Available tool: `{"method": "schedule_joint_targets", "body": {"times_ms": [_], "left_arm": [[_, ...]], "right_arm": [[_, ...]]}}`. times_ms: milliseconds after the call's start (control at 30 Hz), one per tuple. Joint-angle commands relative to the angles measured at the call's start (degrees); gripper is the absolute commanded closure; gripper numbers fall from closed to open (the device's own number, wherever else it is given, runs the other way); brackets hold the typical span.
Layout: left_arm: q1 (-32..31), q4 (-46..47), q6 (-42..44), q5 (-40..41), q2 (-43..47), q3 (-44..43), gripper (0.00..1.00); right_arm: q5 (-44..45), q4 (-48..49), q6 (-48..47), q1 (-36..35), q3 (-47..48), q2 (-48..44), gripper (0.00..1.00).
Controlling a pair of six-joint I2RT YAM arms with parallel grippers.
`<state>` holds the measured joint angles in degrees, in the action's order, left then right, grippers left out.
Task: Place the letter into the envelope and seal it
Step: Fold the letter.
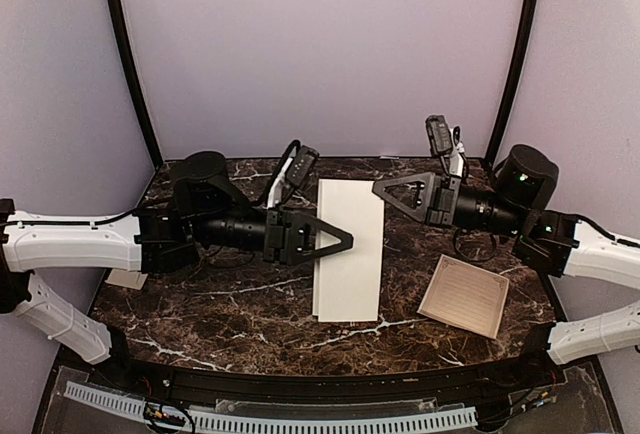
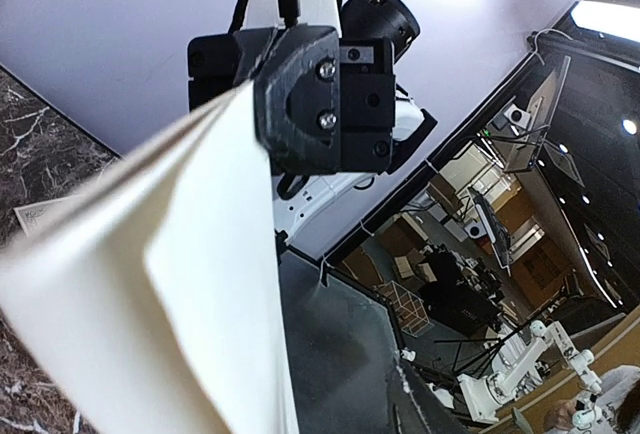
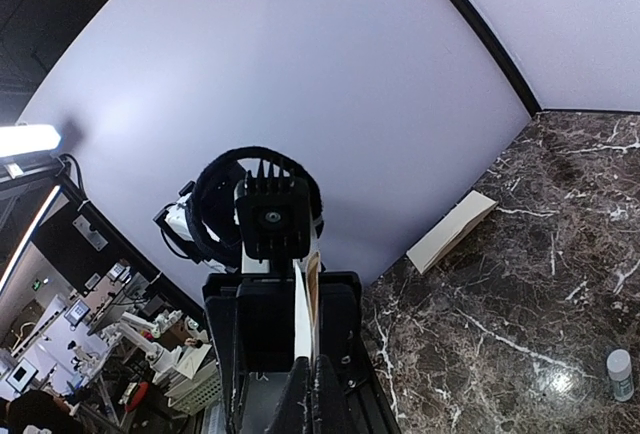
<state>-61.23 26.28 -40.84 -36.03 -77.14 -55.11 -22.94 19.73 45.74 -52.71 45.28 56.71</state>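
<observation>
The long cream envelope (image 1: 347, 251) hangs above the marble table, pinched in my right gripper. My left gripper (image 1: 343, 241) is closing on its left edge. My right gripper (image 1: 382, 190) is shut on its far right corner. In the left wrist view the envelope (image 2: 150, 284) fills the lower left, two layers splayed apart, with the right gripper (image 2: 305, 104) clamped on its far end. In the right wrist view my fingertips (image 3: 312, 369) are shut on the paper (image 3: 305, 294), seen edge-on. A cream sheet with a printed border (image 1: 463, 296) lies flat on the table at the right.
A small cream folded piece (image 1: 125, 278) lies at the table's left edge, partly under the left arm; it also shows in the right wrist view (image 3: 450, 232) by the wall. A small white-capped bottle (image 3: 620, 374) stands on the marble. Curved walls close in the back and sides.
</observation>
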Motion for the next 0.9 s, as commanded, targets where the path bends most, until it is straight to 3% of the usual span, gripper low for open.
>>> {"method": "schedule_joint_targets", "body": {"times_ms": [0,100,267,333,567,867], "left_arm": [[0.4,1.0,1.7,1.9,-0.5,-2.5,0.57],[0.7,2.4,1.1,3.4,-0.4,-2.3,0.67],[0.9,2.8,0.5,5.9,-0.3,-1.7,0.94],[1.0,3.1,0.3,6.7,-0.2,-1.3,1.00],[1.2,5.3,-0.1,9.6,1.0,0.3,1.00],[2.4,8.4,-1.3,12.8,2.9,2.6,1.00]], "right_arm": [[-3.3,1.6,-0.2,0.3,1.9,0.2,1.00],[-4.1,0.9,-0.2,0.3,1.6,0.2,1.00],[-5.2,0.1,-0.1,0.3,1.4,0.5,1.00],[-5.5,0.1,0.1,0.3,0.9,0.6,0.98],[-6.1,2.0,2.4,0.1,-2.5,0.0,0.93],[-6.5,2.6,3.2,-1.2,-4.7,-0.5,1.00]]}}
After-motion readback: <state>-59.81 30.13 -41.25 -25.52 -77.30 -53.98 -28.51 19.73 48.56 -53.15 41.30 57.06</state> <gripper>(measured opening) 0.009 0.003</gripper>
